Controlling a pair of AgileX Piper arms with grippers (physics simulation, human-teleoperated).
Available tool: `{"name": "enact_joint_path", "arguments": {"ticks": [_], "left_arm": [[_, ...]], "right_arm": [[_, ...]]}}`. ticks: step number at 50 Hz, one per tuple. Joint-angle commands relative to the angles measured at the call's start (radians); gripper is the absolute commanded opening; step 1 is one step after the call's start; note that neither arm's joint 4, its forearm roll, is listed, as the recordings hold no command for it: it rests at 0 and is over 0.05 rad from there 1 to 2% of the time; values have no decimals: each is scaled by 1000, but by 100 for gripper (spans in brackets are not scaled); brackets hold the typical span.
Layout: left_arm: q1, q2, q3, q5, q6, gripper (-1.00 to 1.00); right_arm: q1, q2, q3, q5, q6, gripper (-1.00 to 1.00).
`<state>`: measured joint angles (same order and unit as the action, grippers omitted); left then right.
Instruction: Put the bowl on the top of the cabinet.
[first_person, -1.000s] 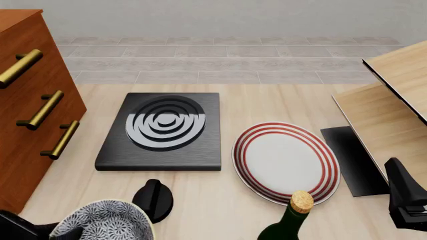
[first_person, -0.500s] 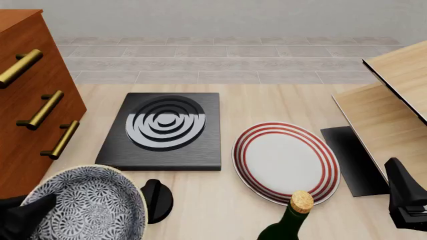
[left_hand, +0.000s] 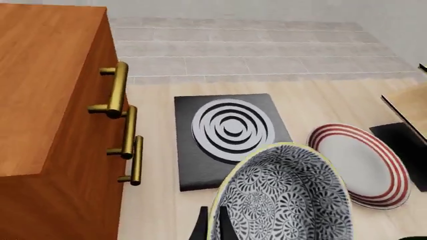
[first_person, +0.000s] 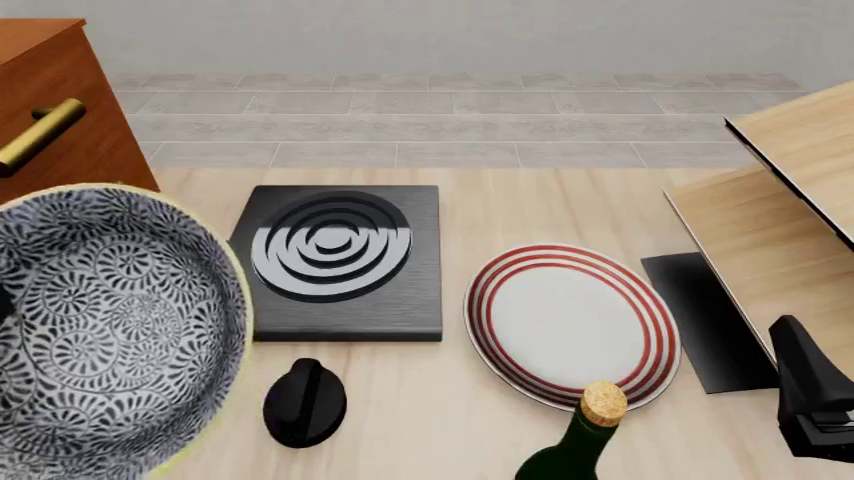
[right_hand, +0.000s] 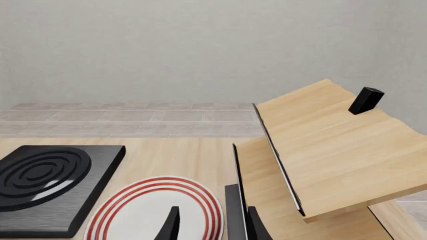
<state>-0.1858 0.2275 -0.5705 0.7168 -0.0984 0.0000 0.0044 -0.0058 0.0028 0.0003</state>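
The bowl (first_person: 114, 330), patterned grey-blue and white with a pale rim, hangs in the air at the front left and hides the cabinet's lower handles. In the left wrist view my left gripper (left_hand: 212, 226) is shut on the rim of the bowl (left_hand: 283, 195), one finger on each side. The reddish-brown cabinet (first_person: 60, 105) stands at the left; its flat top (left_hand: 47, 85) lies beside and above the bowl in the left wrist view. In the front view the left gripper is hidden behind the bowl. My right gripper (right_hand: 213, 227) stands open over the table near the plate, holding nothing.
A black hob plate (first_person: 334, 260) with grey rings lies mid-table. A white plate with red rings (first_person: 571, 322) lies to its right. A black knob (first_person: 304, 402) and a green corked bottle (first_person: 587, 440) stand near the front. A light tan wooden unit (first_person: 787, 200) fills the right.
The left gripper has lifted the bowl up from the front-left table edge; it now looks much larger and covers the cabinet's lower front. The right arm has not moved.
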Motion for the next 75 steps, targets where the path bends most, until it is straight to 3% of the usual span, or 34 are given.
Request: {"name": "enact_joint_path", "arguments": {"ticks": [1, 10, 14, 23, 40, 64, 75], "left_arm": [[26, 30, -140, 7, -124, -100], [60, 50, -176, -12, -202, -100], [130, 75, -164, -62, -247, -100], [168, 92, -219, -66, -269, -100], [354, 184, -346, -184, -284, -100], [614, 366, -361, -360, -384, -100], [709, 460, -383, -411, -478, -100]], "right_arm": [[0, 0, 0, 0, 1, 100], [0, 0, 0, 0, 0, 100], [0, 0, 0, 0, 0, 100], [0, 0, 0, 0, -1, 100], [0, 0, 0, 0, 0, 100], [0, 0, 0, 0, 0, 100], [0, 0, 0, 0, 0, 100]]}}
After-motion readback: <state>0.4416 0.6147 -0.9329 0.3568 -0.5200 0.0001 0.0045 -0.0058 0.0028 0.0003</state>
